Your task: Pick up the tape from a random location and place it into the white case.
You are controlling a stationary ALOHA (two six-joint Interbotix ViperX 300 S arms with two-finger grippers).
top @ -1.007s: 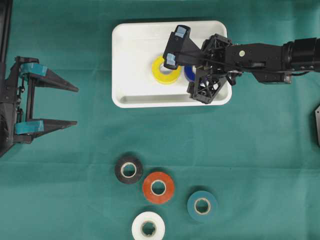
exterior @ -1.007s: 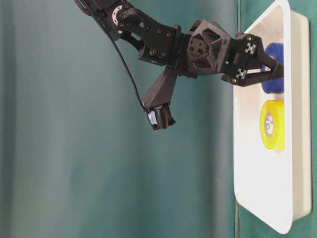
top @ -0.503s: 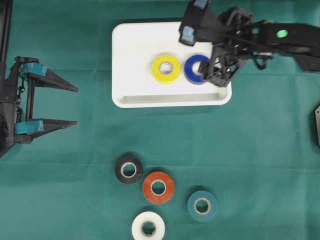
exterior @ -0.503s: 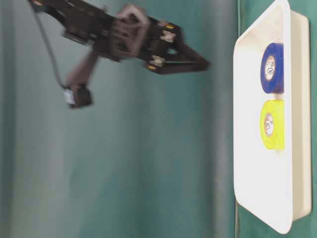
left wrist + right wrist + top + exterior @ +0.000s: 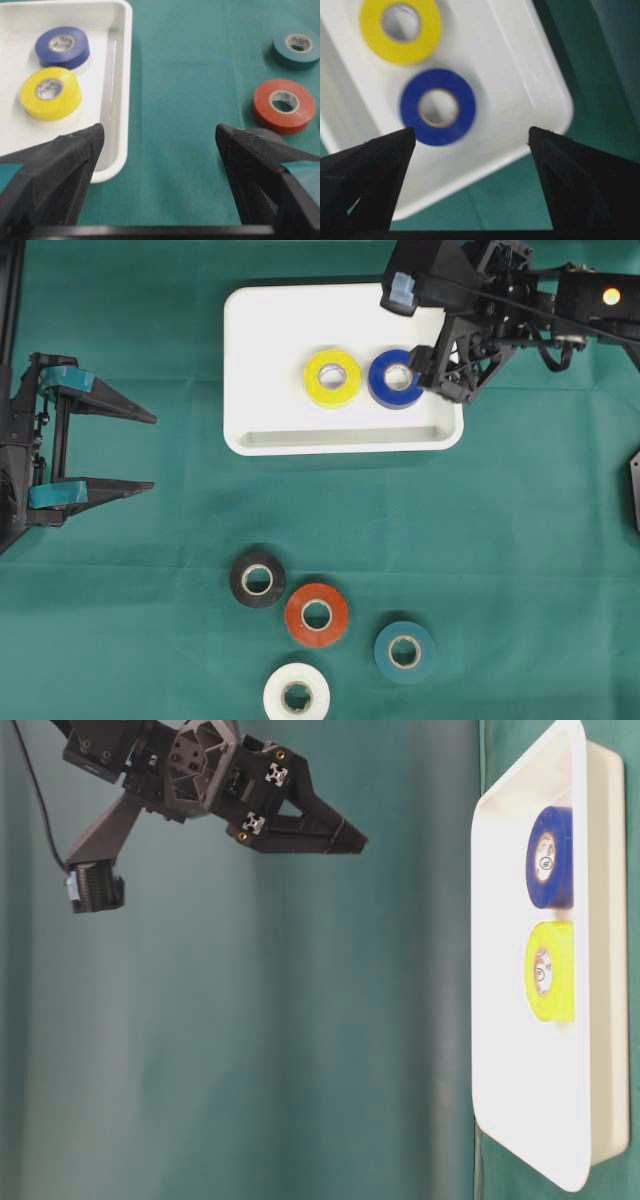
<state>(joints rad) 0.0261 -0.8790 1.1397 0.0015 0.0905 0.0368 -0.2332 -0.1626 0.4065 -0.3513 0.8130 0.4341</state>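
Tape status: blue roll (image 5: pixel 394 379) and yellow roll (image 5: pixel 333 377) are lying flat inside the white case (image 5: pixel 262 340), side by side, blue nearer the case's right end. My right claw (image 5: pixel 425 325) is hanging in the air above that right end, fingers spread wide apart, gripping nothing; its wrist view is looking down on the blue roll between the two fingertips. My left claw (image 5: pixel 150 451) is sitting at the left edge of the green cloth (image 5: pixel 520 540), also wide apart and holding nothing, well away from the case. Four rolls are lying on the cloth below the case: black (image 5: pixel 257 579), orange (image 5: pixel 316 615), teal (image 5: pixel 404 651), white (image 5: pixel 296 695). Black and orange are touching or nearly so.
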